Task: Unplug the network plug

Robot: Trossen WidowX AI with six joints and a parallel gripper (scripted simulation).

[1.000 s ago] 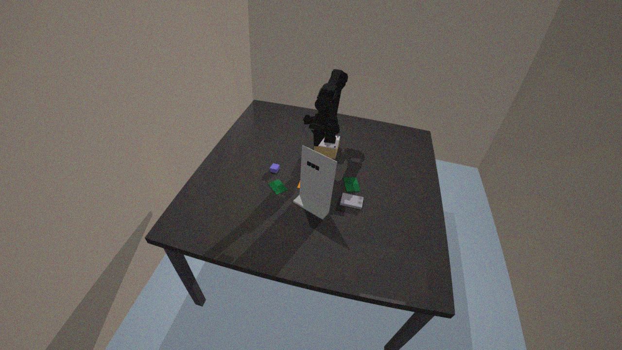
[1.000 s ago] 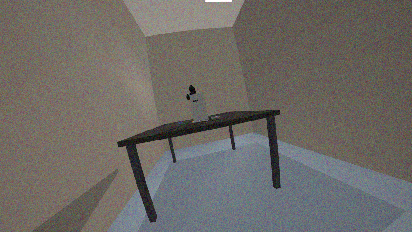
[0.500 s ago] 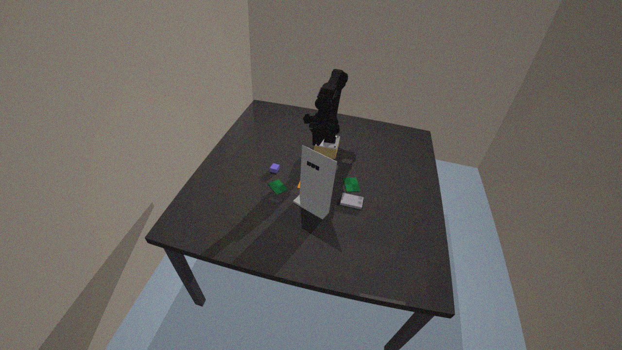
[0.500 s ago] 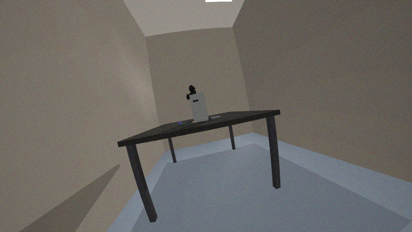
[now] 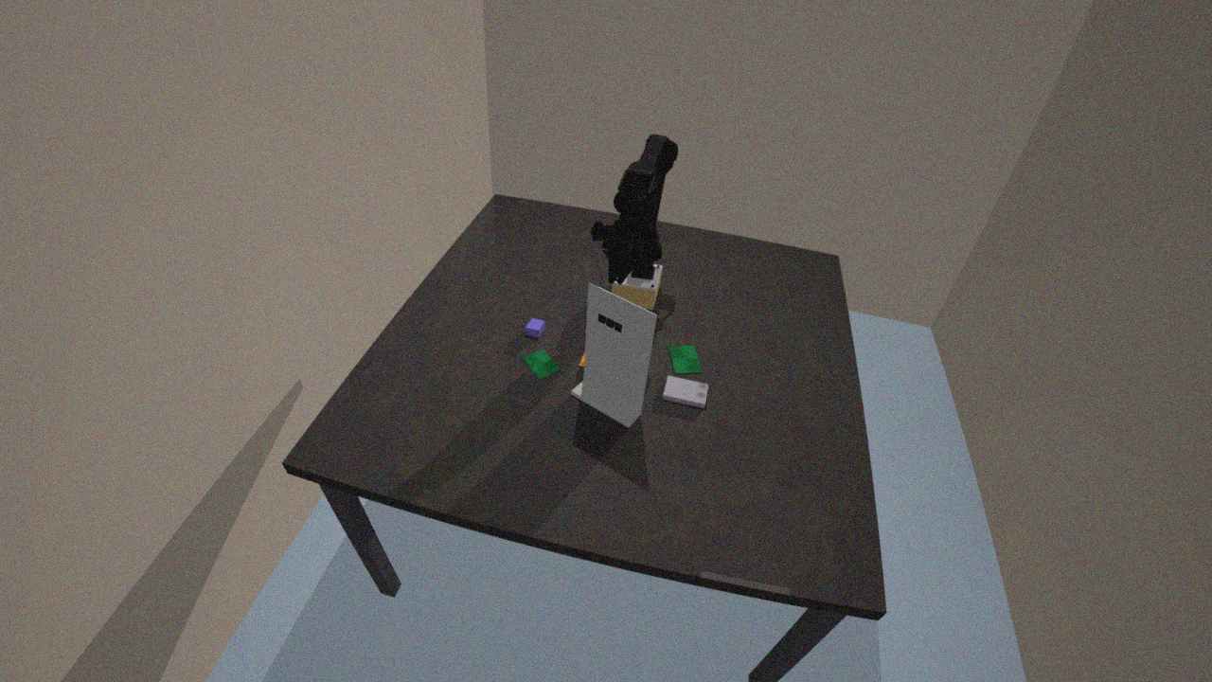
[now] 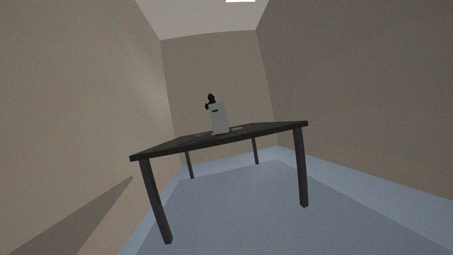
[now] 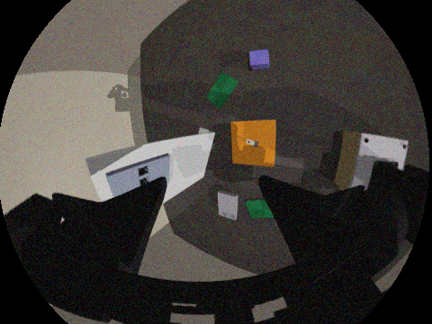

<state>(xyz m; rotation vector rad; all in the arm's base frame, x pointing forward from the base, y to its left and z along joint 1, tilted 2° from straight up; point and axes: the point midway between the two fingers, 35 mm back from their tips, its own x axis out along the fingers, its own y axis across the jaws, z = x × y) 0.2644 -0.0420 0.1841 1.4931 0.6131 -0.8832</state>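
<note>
The small white and grey plug (image 7: 252, 143) lies inside the orange marked square (image 7: 266, 130) (image 5: 581, 361) in the wrist view. The top and exterior views do not show the plug. The upright white panel (image 5: 618, 365) (image 6: 219, 118) (image 7: 191, 162) stands beside the square; its blue-grey socket plate (image 7: 123, 180) shows dark openings, partly hidden by a finger. My gripper (image 7: 213, 181) (image 5: 629, 276) is wide open with nothing between its fingers. It is high above the table, raised clear of the plug. Its left finger overlaps the panel in the wrist view; whether they touch cannot be told.
A tan block with a white top (image 5: 635, 293) (image 7: 349, 157) stands on the far side of the square from the panel. A purple block (image 5: 534, 327) (image 7: 259, 59), green patches (image 5: 541, 364) (image 5: 685, 358) (image 7: 222, 90) and a flat pale box (image 5: 685, 391) (image 7: 228, 205) lie around.
</note>
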